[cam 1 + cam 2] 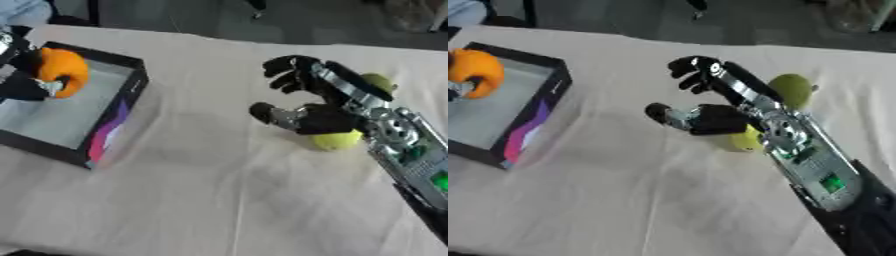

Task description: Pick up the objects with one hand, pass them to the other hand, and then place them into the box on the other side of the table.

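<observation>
Left hand [31, 82], fingers clamped on round orange fruit [63, 70], holds it over black open-top cardboard box [112, 117] at nine o'clock, likely for release. Right hand [710, 107], fingers apart, hovers above yellow-green ball [337, 140] at three o'clock; olive-green ball [791, 90] just beyond on cream cloth surface [219, 200].

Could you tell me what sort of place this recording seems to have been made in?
Probably an indoor lab or test room, not a home: a table under plain cream cloth, an open black box, loose fruit-like objects such as the yellow-green ball, and dark flooring beyond the table's far edge.
</observation>
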Robot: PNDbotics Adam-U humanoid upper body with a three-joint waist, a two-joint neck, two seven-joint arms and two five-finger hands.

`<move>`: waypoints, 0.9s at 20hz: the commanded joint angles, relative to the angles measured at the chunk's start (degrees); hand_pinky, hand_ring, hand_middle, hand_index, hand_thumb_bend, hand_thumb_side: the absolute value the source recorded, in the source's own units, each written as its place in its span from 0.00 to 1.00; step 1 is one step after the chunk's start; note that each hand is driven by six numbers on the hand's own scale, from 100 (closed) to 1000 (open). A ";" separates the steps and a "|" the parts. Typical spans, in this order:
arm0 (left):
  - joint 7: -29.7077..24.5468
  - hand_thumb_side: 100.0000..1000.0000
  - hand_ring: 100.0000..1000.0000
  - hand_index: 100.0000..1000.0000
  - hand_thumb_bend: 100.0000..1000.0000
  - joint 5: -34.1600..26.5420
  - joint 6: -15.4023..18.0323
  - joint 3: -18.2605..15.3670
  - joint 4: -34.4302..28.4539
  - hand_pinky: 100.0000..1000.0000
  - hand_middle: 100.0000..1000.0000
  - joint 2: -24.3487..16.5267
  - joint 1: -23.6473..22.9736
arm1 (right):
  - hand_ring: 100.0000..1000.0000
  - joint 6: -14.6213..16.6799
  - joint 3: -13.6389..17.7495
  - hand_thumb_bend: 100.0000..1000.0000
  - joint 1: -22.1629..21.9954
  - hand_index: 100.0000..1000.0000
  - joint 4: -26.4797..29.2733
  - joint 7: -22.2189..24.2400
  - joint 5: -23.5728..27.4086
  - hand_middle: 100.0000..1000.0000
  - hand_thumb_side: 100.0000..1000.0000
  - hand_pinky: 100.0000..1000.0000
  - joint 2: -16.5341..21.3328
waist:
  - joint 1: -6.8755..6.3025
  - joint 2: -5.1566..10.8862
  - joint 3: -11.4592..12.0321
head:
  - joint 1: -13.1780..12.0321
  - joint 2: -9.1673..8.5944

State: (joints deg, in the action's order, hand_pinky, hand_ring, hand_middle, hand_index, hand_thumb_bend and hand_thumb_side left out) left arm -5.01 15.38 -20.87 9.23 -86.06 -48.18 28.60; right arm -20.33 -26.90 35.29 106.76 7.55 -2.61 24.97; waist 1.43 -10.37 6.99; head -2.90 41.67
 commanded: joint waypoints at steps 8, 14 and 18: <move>-1.27 0.16 0.61 0.59 0.55 5.62 3.53 -1.00 12.60 0.76 0.50 2.34 5.39 | 0.77 -0.21 1.57 0.49 1.13 0.84 1.72 -1.11 0.73 0.76 0.43 0.80 1.97 | 1.05 0.67 -0.67 | -0.68 -0.88; -2.75 0.40 0.80 0.82 0.88 8.36 5.15 -1.60 15.11 0.85 0.75 3.21 6.21 | 0.77 -0.22 2.13 0.49 1.08 0.84 1.49 -1.59 0.56 0.76 0.43 0.80 2.41 | 1.11 0.60 -0.75 | 0.05 -0.64; -1.56 0.39 0.78 0.79 0.83 8.02 5.32 -2.25 14.22 0.83 0.73 3.03 5.98 | 0.77 -0.02 3.28 0.49 0.65 0.84 1.36 -2.47 0.42 0.76 0.43 0.81 3.27 | 1.15 0.64 -0.72 | 1.93 0.04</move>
State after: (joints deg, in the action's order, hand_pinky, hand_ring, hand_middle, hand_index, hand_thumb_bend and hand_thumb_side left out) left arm -7.02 23.44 -15.72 8.08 -70.85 -43.71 33.67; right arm -20.43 -24.68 35.25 107.38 5.55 -2.24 26.68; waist 2.09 -10.42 6.29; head -1.57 41.66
